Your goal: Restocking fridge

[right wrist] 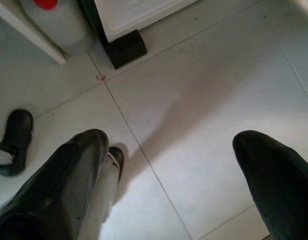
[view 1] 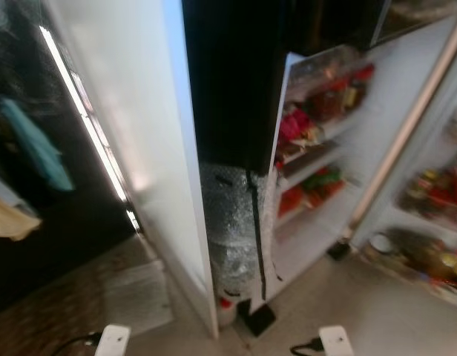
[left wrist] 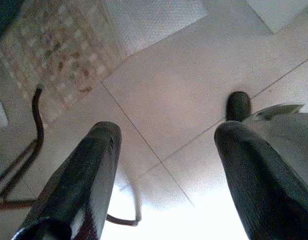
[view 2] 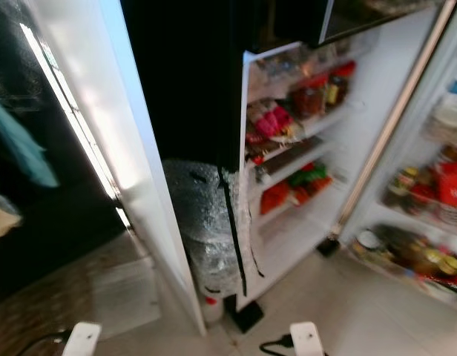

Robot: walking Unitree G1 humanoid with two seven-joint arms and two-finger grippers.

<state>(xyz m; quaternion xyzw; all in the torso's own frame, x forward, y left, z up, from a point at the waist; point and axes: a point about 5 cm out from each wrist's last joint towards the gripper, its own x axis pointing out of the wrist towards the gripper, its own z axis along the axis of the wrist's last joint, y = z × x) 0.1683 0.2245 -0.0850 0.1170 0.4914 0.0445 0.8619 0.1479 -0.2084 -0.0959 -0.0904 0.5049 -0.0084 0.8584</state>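
From the left eye view, the fridge (view 1: pixel 406 111) stands open ahead, its door swung wide so that the inner shelves (view 1: pixel 317 148) face the robot, crowded with red and green packets and jars, though blur hides what each one is. At the right edge, the open door's shelves (view 1: pixel 436 222) also carry jars and red-lidded tubs. Between a tall white panel (view 1: pixel 139 148) and the fridge's body sits some bubble film, with a red-capped jug at its foot, standing on the floor (view 1: pixel 362 311). The right eye view gives the same scene slightly shifted, with the door shelves (view 2: pixel 295 141) clearer and a black foot (view 2: pixel 247 315) under the fridge body's lower corner. In the left wrist view, the left hand (left wrist: pixel 166 165) hangs over pale floor tiles with its two black fingers well apart and nothing between them; a patterned rug (left wrist: pixel 49 55) lies near. In the right wrist view, the right hand (right wrist: pixel 181 165) is likewise spread wide and empty above the tiles, with the jug's base and red cap just beside the black foot at the fridge body's corner. I judge this to be an approach or fetching step: nothing is held, so the next move calls for getting an item to stock before reaching to a shelf.
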